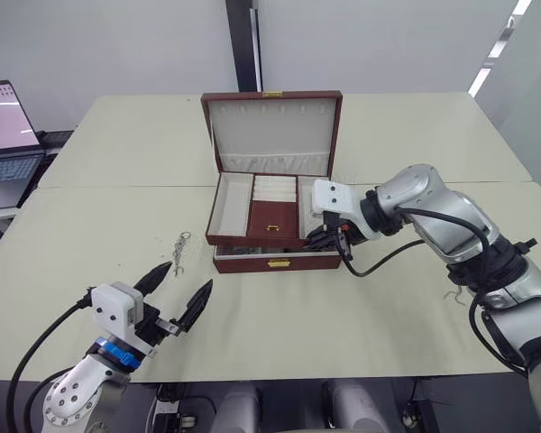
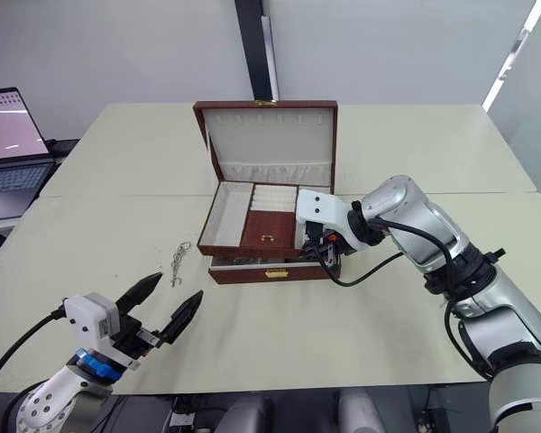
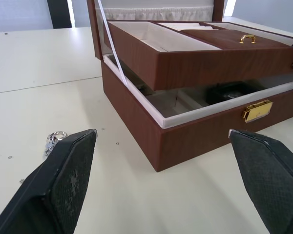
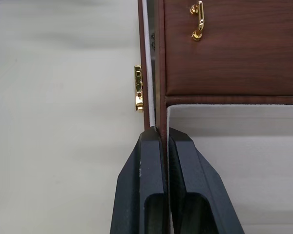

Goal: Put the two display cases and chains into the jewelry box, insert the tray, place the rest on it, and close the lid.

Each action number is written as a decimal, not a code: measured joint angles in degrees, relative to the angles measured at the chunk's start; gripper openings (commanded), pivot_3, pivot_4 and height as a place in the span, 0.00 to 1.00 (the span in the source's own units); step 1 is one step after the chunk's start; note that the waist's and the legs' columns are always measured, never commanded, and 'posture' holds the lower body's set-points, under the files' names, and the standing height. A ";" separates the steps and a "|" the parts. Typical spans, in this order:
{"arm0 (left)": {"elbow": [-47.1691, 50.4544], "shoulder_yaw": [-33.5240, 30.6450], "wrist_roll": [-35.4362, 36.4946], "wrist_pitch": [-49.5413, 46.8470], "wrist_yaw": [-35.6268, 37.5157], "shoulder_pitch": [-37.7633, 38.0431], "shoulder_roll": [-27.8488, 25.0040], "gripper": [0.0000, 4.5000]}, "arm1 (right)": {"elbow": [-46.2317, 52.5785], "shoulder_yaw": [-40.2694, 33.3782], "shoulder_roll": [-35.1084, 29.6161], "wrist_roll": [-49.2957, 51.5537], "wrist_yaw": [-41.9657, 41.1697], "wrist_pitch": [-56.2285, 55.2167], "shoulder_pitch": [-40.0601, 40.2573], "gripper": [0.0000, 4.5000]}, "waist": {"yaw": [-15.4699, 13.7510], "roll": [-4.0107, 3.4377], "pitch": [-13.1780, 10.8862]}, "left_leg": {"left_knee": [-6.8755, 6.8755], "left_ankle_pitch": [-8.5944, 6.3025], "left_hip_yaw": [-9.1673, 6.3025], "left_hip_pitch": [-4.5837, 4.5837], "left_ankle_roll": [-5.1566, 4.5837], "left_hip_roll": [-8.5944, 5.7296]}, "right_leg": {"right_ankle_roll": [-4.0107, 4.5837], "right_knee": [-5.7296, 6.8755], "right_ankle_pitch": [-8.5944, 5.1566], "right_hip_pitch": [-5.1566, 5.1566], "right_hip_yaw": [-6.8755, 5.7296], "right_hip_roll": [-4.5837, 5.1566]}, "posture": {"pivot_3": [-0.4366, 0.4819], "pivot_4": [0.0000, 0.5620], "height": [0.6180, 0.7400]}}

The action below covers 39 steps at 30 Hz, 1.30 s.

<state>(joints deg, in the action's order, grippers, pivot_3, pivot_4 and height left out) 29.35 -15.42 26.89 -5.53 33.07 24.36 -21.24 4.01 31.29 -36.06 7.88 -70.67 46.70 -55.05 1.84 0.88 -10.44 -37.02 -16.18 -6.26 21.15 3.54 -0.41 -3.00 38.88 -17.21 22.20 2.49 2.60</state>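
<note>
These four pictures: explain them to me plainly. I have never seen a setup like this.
A two-armed humanoid robot is working at a table. The two wide pictures come from cameras in its head, looking down over its arms. The two close pictures come from cameras on its wrists, looking along each hand's black fingers.

On the table stands an open jewelry box with its lid raised. The right gripper has its jaws closed on the front wall of the tray, holding it tilted over the box and not yet seated. Something dark lies inside the box beneath it. The left gripper hovers open and empty near the chains lying beside the box. A laptop sits far left.
</note>
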 measured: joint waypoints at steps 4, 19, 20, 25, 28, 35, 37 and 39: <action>0.04 0.62 -0.36 -0.04 -0.43 -0.54 0.22 1.00 | -0.32 0.67 0.17 -0.44 -0.29 0.01 0.00 0.00 | 0.00 0.00 0.00 | 0.01 0.00 0.00 0.00 0.00 0.01 | 0.00 0.00 0.00 0.00 0.00 -0.01 | 0.48 0.27 1.00; 0.15 1.43 -0.68 -0.35 -1.27 -1.19 0.07 1.00 | 1.55 1.48 -1.57 -1.63 -1.50 -0.57 0.45 0.00 | -0.07 0.00 0.00 | 0.01 0.00 -0.01 0.01 0.00 0.00 | 0.00 -0.01 0.00 0.00 -0.01 0.00 | 0.48 0.27 1.00; 0.16 1.43 -0.69 -0.43 -1.35 -1.38 0.03 1.00 | 1.55 1.48 -1.57 -1.76 -1.51 -0.85 0.53 0.00 | -0.06 0.00 0.00 | 0.01 0.00 -0.01 0.01 0.00 -0.01 | 0.00 -0.02 0.00 0.00 -0.01 0.00 | 0.48 0.27 1.00; 1.21 1.47 -0.93 -1.43 -2.29 -2.62 -0.06 1.00 | 1.33 1.53 -1.68 -2.52 -1.77 -2.94 0.84 0.00 | -0.05 0.00 0.00 | 0.01 0.00 0.00 0.00 0.00 0.00 | 0.00 -0.01 0.00 -0.01 -0.01 0.00 | 0.48 0.27 1.00; 1.83 1.51 -1.00 -2.05 -2.54 -2.74 -0.10 1.00 | 0.30 1.72 -1.67 -3.06 -1.92 -5.26 0.84 0.00 | -0.03 0.00 0.00 | 0.01 0.00 0.00 -0.01 0.00 0.00 | 0.00 -0.01 0.00 -0.02 -0.01 0.00 | 0.48 0.27 1.00; 2.41 1.68 -1.13 -3.00 -2.95 -2.62 -0.09 1.00 | -1.90 2.50 -1.34 -4.51 -2.55 -7.63 0.85 0.00 | -0.03 0.01 0.01 | 0.01 0.00 -0.01 -0.01 0.00 0.00 | 0.00 -0.01 0.00 -0.02 -0.01 0.00 | 0.48 0.27 1.00; 2.43 1.68 -1.13 -3.18 -3.14 -2.63 -0.10 1.00 | -2.12 2.49 -1.29 -4.55 -2.66 -7.96 0.85 0.00 | -0.03 0.01 0.01 | 0.01 0.00 -0.01 -0.02 0.00 0.00 | 0.00 -0.01 0.00 -0.02 -0.01 0.00 | 0.48 0.27 1.00; 2.54 1.68 -1.13 -3.39 -3.32 -2.64 -0.11 1.00 | -2.19 2.46 -1.26 -4.58 -2.76 -8.17 0.85 0.00 | -0.02 0.01 0.01 | 0.01 0.00 -0.01 -0.02 0.00 0.00 | 0.00 -0.01 0.00 -0.02 -0.01 0.00 | 0.48 0.27 1.00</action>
<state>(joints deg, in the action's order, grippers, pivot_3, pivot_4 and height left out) 31.89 -13.74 25.76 -8.92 29.75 21.72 -21.35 1.81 33.76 -37.32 3.30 -73.43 38.53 -54.21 1.81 0.89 -10.43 -37.01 -16.18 -6.27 21.13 3.54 -0.41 -3.00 38.87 -17.21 22.18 2.48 2.60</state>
